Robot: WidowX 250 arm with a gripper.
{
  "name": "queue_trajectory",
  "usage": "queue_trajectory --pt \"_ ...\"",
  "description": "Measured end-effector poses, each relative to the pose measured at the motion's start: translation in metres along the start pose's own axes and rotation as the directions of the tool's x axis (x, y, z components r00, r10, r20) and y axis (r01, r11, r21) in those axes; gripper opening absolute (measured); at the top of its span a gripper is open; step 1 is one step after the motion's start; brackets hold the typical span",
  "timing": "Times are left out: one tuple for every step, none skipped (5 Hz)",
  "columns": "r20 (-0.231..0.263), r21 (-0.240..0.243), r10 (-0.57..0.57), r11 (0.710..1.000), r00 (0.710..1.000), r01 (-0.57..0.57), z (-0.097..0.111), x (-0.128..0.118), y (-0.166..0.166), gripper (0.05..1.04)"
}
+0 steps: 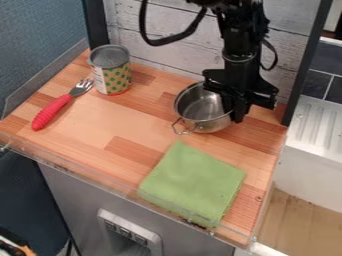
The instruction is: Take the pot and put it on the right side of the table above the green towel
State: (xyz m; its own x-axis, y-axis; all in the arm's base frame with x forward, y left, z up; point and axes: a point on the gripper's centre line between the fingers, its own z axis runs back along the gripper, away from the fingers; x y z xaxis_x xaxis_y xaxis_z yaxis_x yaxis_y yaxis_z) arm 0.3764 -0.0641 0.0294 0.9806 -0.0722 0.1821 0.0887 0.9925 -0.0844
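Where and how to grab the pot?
I'd take the pot by its rim on the image-right side, coming straight down, wall pinched between inside and outside. It's upright and open-topped with a thin wall, and the wire handle sits clear at front left. The gripper is at that right side.

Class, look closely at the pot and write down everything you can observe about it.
The pot is round, open-topped and silvery, shiny like polished metal, with a thin rim and a wire loop handle on its near left side. The part of its inside that shows holds nothing. It is mouth up at the right of the wooden table, just behind the green towel. The black gripper is at its right rim, covering part of it; whether the pot is lifted is unclear.
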Motion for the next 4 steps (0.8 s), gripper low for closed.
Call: queue_trajectory --pt "-0.007 -0.004 -0.002 1.0 1.0 0.002 -0.004 0.001 -0.003 0.097" --pt "-0.022 -0.019 -0.001 1.0 1.0 0.001 -0.007 -0.003 -0.01 0.273" --pt "-0.041 -0.009 0.0 1.0 0.999 0.0 -0.005 -0.009 -0.013 0.554" --pt "0.003 -0.007 0.007 1.0 1.0 -0.007 0.027 -0.011 -0.014 0.862"
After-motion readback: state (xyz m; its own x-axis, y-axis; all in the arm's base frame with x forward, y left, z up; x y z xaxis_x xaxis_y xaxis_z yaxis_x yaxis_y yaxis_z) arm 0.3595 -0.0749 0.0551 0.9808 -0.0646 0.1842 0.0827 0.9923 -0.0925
